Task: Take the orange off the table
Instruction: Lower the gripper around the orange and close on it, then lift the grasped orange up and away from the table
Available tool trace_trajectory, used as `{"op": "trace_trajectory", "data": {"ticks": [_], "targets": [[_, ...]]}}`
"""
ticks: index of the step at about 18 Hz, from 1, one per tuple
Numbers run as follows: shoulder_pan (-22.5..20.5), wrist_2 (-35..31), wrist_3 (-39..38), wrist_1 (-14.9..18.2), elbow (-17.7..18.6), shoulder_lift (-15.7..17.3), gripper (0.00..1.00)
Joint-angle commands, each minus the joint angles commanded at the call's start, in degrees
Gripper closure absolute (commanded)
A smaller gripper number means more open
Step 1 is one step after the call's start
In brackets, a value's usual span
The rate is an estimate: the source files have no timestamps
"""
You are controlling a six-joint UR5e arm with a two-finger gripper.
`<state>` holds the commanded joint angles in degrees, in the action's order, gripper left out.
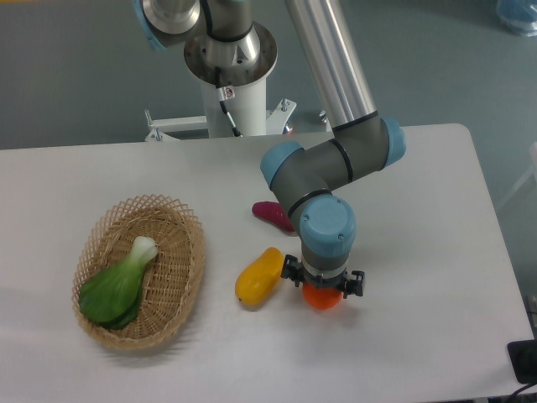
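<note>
Bright orange fruit, the orange (320, 297), near the front edge of the desk (419, 252), mostly hidden under the wrist. Only the lower half showing. Gripper (323, 290) straight above it, pointing down, black jaw parts visible either side of the fruit. Looks placed to straddle it for a top-down pinch. Can't tell whether fingers are clamped or merely around it: tips hidden behind the wrist housing. Can't tell either if the fruit is still resting on the surface or slightly raised.

Just left, close but apart: elongated yellow-orange fruit (258, 276), lying tilted. Probably why the approach is vertical, less chance of nudging it. Behind the arm, dark red-purple item (273, 214), partly covered by the elbow. Far left, wicker basket (180, 252) holding a green leafy vegetable (117, 285), well apart from the action.

Judgement: grasp stage, no clear sign of whether a lift has begun. Risk: round glossy skin slipping out of a two-finger pinch.
</note>
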<state>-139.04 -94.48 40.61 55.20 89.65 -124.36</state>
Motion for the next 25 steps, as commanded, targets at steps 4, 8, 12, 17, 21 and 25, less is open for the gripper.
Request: {"op": "trace_trajectory", "data": {"ticks": [4,8,12,17,21,25], "targets": [[0.0,-0.09,-0.53,-0.09,-0.44,-0.09,0.08],[0.0,0.0,-0.53,0.09,-0.53,0.09,0.26],[0.0,0.35,-0.27,0.26,-0.61,0.53,0.29],[-0.18,0.27,0.35,0.35,-1.23,1.4,0.28],[-0.96,0.88,2.01,1.05,-2.9,2.72,0.27],[-3.95,5.34,5.35,1.14,-3.25,5.09,0.27]]}}
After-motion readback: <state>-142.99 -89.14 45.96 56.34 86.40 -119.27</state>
